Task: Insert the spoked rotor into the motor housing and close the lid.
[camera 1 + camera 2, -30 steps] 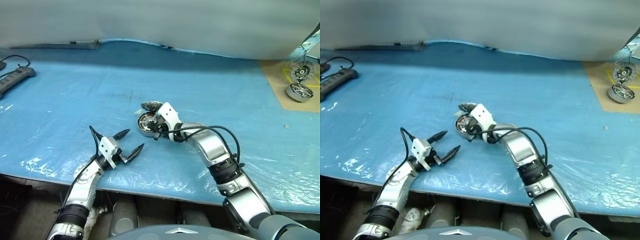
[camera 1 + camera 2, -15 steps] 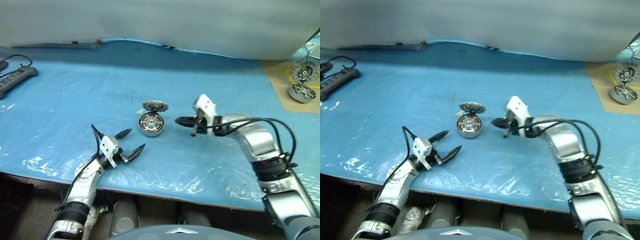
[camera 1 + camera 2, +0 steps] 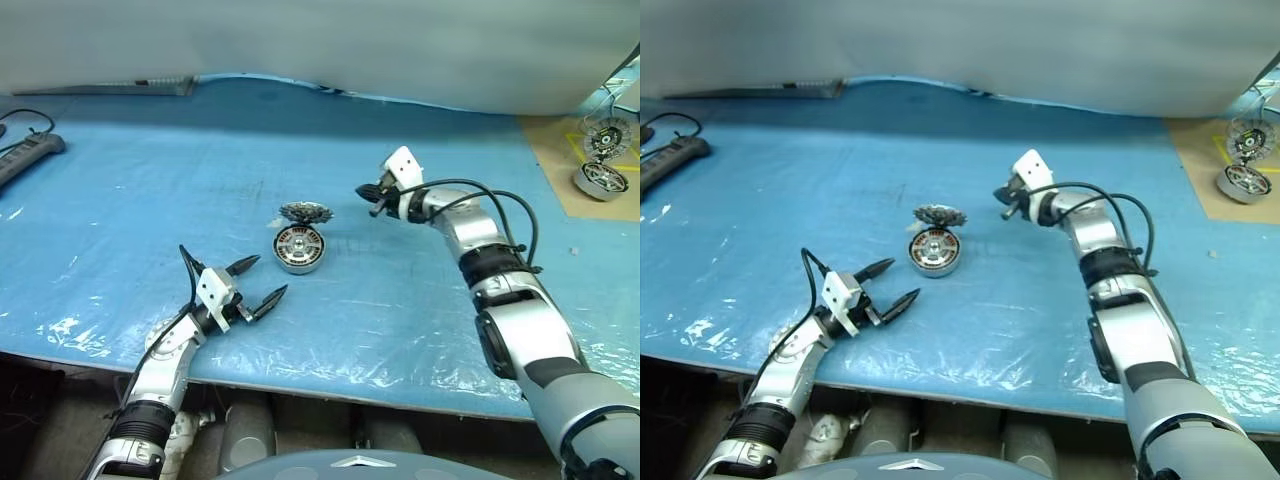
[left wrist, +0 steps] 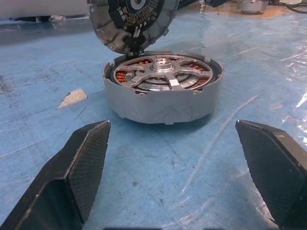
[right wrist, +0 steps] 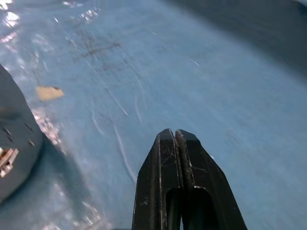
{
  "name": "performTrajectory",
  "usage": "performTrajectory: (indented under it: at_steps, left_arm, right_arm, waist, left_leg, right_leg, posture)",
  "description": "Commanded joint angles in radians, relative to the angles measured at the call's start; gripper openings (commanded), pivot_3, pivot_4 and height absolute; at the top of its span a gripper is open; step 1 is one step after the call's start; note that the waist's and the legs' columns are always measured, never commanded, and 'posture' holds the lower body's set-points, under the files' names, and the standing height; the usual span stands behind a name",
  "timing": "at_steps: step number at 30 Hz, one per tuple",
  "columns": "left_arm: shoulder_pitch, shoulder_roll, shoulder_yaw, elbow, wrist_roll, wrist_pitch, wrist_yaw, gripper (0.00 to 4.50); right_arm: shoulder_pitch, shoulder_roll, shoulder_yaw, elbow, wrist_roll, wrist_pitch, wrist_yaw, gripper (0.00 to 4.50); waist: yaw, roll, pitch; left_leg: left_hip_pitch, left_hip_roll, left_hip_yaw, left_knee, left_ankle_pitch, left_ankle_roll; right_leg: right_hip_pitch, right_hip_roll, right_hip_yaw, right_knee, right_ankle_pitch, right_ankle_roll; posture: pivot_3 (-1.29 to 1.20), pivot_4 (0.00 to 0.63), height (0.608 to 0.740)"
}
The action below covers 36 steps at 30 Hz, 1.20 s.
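The round grey motor housing (image 4: 163, 93) with its copper-orange windings sits on the blue plastic-covered bench (image 3: 150, 190), about mid-bench. Silver spokes and a central hub show inside it in the left wrist view, so the spoked rotor (image 4: 163, 72) appears seated; its black rim cannot be made out. The thin grey toothed lid (image 3: 305, 212) stands tilted on edge at the far side of the housing, joined to its rim by a black hinge-like connector. It is not closed.

Left pincer (image 3: 258, 282): fingers spread wide, empty, low over the bench near the front edge, pointing at the housing with a clear gap between. Right pincer (image 3: 366, 190): fingers pressed together, holding nothing, raised above the bench to the right of the lid and apart from it.

Judged step: lid closing remains.

Risks:
- The lid is held up by a black hinge-like connector on the housing. A sideways touch from the right pincer could tip it outward.
- Pushing on the lid with the housing unrestrained could slide the housing across the slick plastic film. The left pincer is not bracing it.
- If the lid falls skewed, its teeth may catch on the rim and jam half-seated.
- A second motor assembly (image 3: 598, 178) on the tan mat (image 3: 550, 160) at far right is well apart and is unlikely to interfere.
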Motion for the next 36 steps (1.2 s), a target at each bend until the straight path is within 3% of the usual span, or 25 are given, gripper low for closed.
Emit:
performTrajectory:
  at_steps: [1, 10, 18, 22, 27, 36]
  left_arm:
    - [0.004, 0.007, 0.02, 0.008, 0.002, -0.006, 0.01, 4.5]
    - [-0.015, 0.011, 0.042, 0.153, -0.005, -0.096, -0.012, 4.5]
    - [-0.026, 0.005, 0.042, 0.204, -0.006, -0.141, -0.019, 4.5]
    - [-0.01, 0.008, 0.043, 0.178, -0.011, -0.135, -0.026, 4.5]
    - [0.04, 0.009, 0.025, 0.026, -0.009, -0.067, 0.004, 4.5]
    - [0.072, 0.008, 0.013, -0.136, 0.006, 0.059, 0.062, 4.5]
  right_arm:
    - [-0.083, 0.036, -0.081, 0.059, 0.078, -0.009, 0.09, 0.02]
    - [-0.079, 0.092, -0.105, 0.043, 0.115, 0.125, 0.27, 0.02]
    - [0.151, 0.193, -0.085, -0.249, 0.153, 0.317, 0.207, 0.02]
    - [0.279, 0.232, -0.069, -0.453, 0.189, 0.44, 0.162, 0.02]
    - [0.372, 0.258, -0.05, -0.554, 0.19, 0.493, 0.083, 0.02]
    - [0.393, 0.174, -0.019, -0.835, 0.198, 0.568, 0.012, 0.02]
  waist:
    - [-0.001, 0.0, 0.0]
    - [-0.004, 0.0, 0.0]
    - [-0.003, 0.002, -0.001]
    - [-0.003, 0.002, -0.001]
    - [-0.005, 0.002, -0.001]
    - [-0.001, 0.0, 0.0]
  left_leg:
    - [-0.001, 0.0, 0.0, 0.002, 0.001, 0.003]
    - [0.002, 0.001, 0.0, 0.003, 0.0, 0.002]
    - [0.008, 0.001, 0.0, 0.0, 0.0, 0.002]
    - [0.008, 0.0, -0.001, -0.003, 0.0, 0.002]
    - [0.008, 0.001, -0.001, -0.006, 0.001, -0.001]
    - [0.003, 0.0, -0.001, -0.012, 0.002, -0.003]
  right_leg:
    - [-0.001, 0.0, 0.0, 0.002, 0.0, 0.0]
    - [-0.002, 0.0, 0.001, 0.01, -0.002, -0.003]
    - [0.001, 0.0, 0.002, 0.01, -0.002, -0.004]
    - [0.0, 0.0, 0.003, 0.009, -0.002, -0.004]
    - [-0.002, 0.0, 0.004, 0.006, -0.003, -0.004]
    - [-0.001, 0.0, 0.002, -0.008, 0.0, 0.002]
  posture:
    - [0.0, 0.15, 0.74]
    - [0.0, 0.15, 0.74]
    - [0.0, 0.15, 0.74]
    - [0.0, 0.15, 0.74]
    - [0.0, 0.15, 0.74]
    - [0.0, 0.15, 0.74]
